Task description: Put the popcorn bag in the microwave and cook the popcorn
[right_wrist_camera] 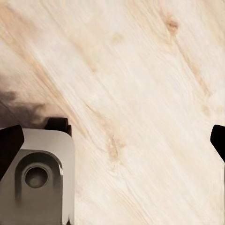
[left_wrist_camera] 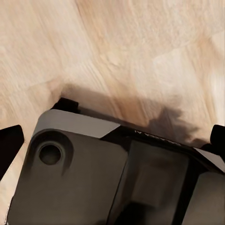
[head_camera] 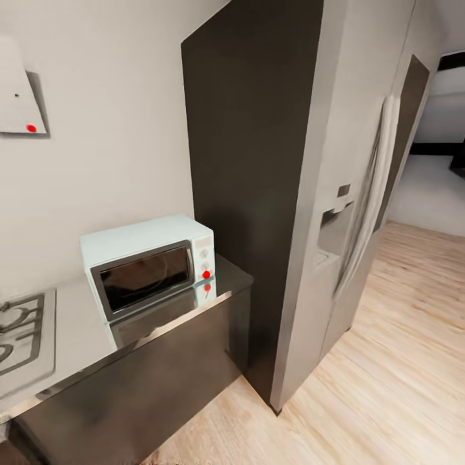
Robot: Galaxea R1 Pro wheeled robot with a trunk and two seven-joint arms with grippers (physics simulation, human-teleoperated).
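Observation:
The pale mint-blue microwave (head_camera: 150, 265) stands at the right end of the glossy grey countertop (head_camera: 77, 336), its dark glass door closed and its knobs and a red dot on the right-hand panel. The popcorn bag and the popcorn are out of view. In the left wrist view my left gripper (left_wrist_camera: 112, 140) hangs open over my own grey base (left_wrist_camera: 93, 173) and the wooden floor, with nothing between its dark fingertips (left_wrist_camera: 9, 145). My right gripper (right_wrist_camera: 115, 140) is also open and empty above the floor, its fingertips (right_wrist_camera: 9, 143) far apart.
A gas hob (head_camera: 22, 336) is inset in the counter at the left. A tall dark panel (head_camera: 252, 168) and a grey fridge (head_camera: 361, 213) rise right of the counter. Light wooden floor (head_camera: 387, 387) spreads to the right. A white wall box (head_camera: 19, 97) with a red dot hangs at upper left.

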